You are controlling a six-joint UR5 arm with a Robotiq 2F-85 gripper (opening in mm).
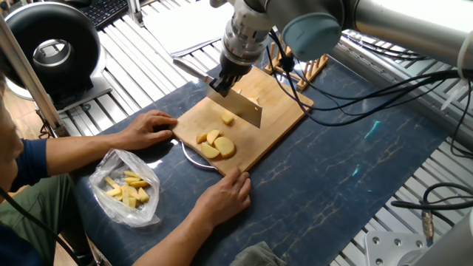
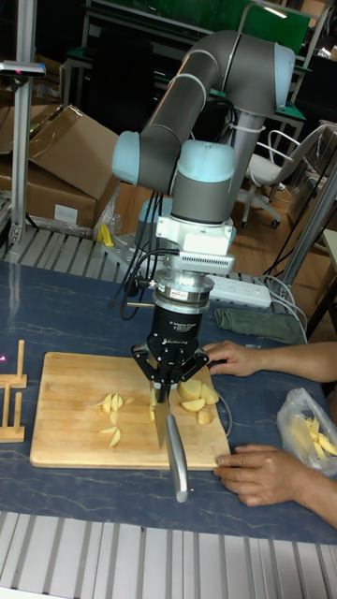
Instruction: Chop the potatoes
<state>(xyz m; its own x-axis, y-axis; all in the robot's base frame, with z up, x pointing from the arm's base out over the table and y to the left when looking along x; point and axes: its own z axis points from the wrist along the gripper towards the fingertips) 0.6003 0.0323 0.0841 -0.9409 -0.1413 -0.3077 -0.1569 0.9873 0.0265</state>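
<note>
A rectangular wooden cutting board (image 1: 247, 122) with a pale, smooth grain lies on a dark blue, marbled mat (image 1: 332, 185) that covers a table of ribbed metal slats. On the board rest the potatoes (image 1: 215, 143): pale yellow, peeled, rounded slices grouped near the board's near-left edge, with one small chunk (image 1: 228, 117) just beside the knife blade and thin pieces (image 2: 112, 404) on the blade's other side. The gripper (image 1: 222, 86) is clamped on the blade of a knife (image 1: 238, 106), next to the handle; the flat, shiny steel blade stands on edge over the board. The arm is glossy grey metal with light blue joint caps. A person's hands steady the board: one hand (image 1: 148, 130) at its left corner, the other hand (image 1: 222, 193) at its near edge. A crinkled clear plastic bag (image 1: 126, 188) holding yellow sticks sits on the mat, left of the board. Cardboard boxes (image 2: 56, 159) and a chair stand in the dim room behind.
</note>
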